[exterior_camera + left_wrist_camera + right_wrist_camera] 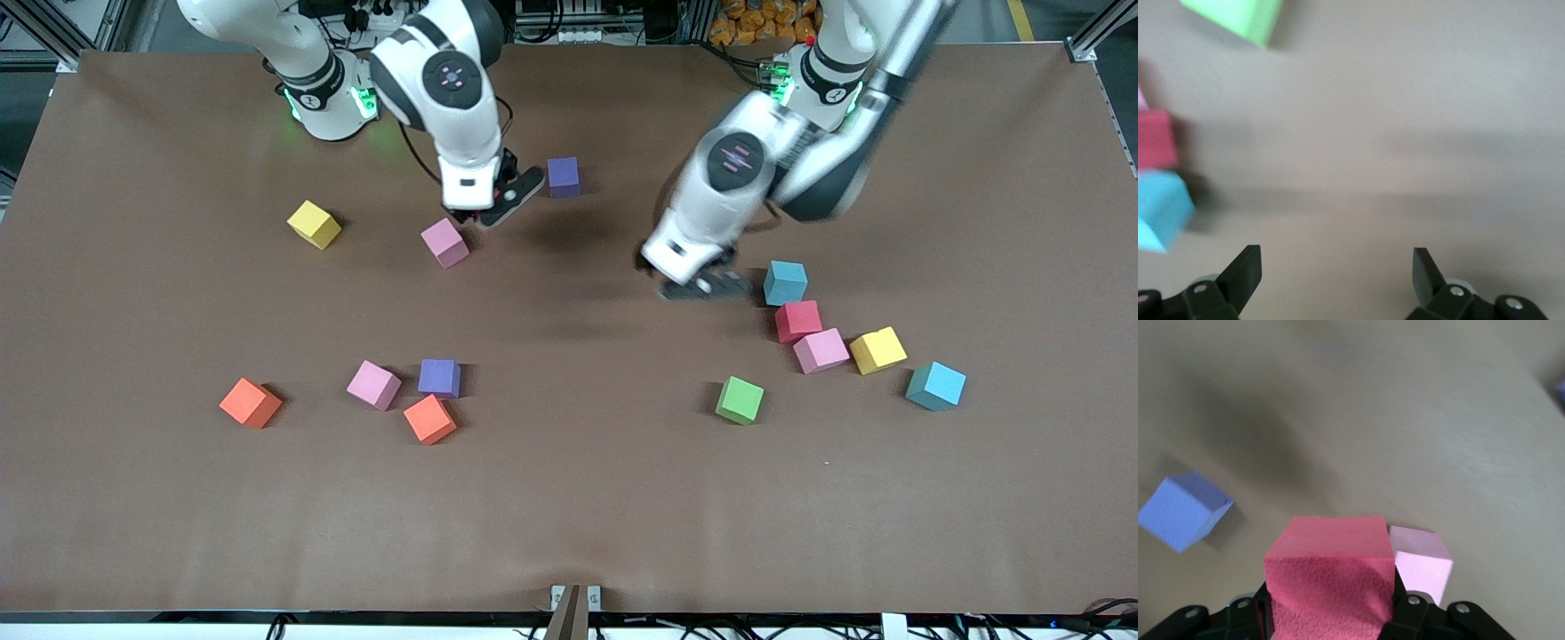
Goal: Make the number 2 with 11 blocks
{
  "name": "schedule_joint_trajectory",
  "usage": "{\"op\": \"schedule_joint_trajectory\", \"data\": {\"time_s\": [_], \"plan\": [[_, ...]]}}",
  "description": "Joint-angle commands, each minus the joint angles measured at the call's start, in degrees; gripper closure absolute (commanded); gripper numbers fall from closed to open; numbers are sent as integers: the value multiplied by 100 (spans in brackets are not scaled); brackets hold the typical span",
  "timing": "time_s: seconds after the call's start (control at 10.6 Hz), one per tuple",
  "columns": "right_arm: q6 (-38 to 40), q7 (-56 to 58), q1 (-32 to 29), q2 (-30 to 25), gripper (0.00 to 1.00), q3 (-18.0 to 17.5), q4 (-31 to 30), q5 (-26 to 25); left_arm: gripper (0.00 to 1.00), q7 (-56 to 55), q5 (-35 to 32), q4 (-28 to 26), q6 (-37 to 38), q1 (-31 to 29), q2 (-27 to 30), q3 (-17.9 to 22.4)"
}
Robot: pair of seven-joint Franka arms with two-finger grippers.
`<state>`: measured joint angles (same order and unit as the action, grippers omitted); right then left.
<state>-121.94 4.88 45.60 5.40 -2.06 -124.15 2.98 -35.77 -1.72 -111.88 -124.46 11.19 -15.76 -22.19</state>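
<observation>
Your right gripper is clamping a red block above the pink block; be carrying it level toward open table. Your left gripper is hovering spread wide beside the light blue block, holding nothing.

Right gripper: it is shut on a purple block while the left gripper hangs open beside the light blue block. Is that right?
Not quite. The right gripper is shut on a red block, not a purple one; the right wrist view shows it between the fingers. The left gripper does hang open beside the light blue block.
</observation>
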Motion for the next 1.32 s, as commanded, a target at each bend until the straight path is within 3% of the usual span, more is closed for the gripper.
{"op": "schedule_joint_trajectory", "data": {"time_s": [0.0, 0.28, 0.56, 0.75, 1.22], "plan": [[-171, 1142, 290, 5, 100, 48, -223, -140, 0, 875, -117, 770, 62, -555, -558, -93], [-1039, 2487, 590, 66, 100, 39, -802, -140, 0, 1687, -888, 1359, 62, -768, -1225, -93], [-1472, 2852, 1090, 285, 100, 39, -997, -140, 0, 1809, -2032, 1695, 62, -715, -1824, -102], [-1508, 3009, 1493, 374, 100, 48, -1023, -140, 0, 2020, -2069, 1975, 53, -733, -2149, -102], [-2044, 3073, 1671, 426, 100, 100, -1261, -78, 0, 1995, -1990, 2065, -113, -890, -2405, -93]]}}
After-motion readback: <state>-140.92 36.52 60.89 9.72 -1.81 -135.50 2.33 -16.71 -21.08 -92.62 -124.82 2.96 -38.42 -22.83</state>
